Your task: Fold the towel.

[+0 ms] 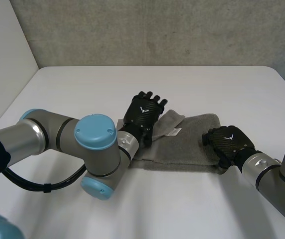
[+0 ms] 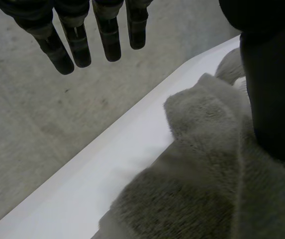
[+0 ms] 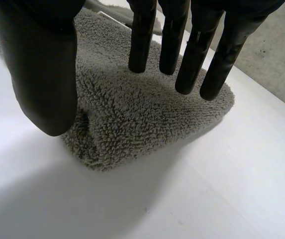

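Nearest the camera, the left arm (image 1: 96, 144) is seen extended across the white counter (image 1: 72, 89). The left hand (image 1: 143, 117) is held over the left end of the grey towel (image 1: 192, 147). In the left wrist view its fingers (image 2: 77, 47) are noted straight and clear of the cloth, while the thumb (image 2: 274, 89) appears to rest on the pile. This hand is recorded as open, with nothing gripped.

The towel is found folded into a flat band lying between the two hands, with a loose flap and a white label (image 1: 172, 132) just beside the left hand.

The right hand (image 1: 230, 142) is placed over the towel's right end. Its fingers (image 3: 189, 55) are held straight over the top of the fold and its thumb (image 3: 45, 84) stands beside the folded edge, apart from them. No grip is observed.
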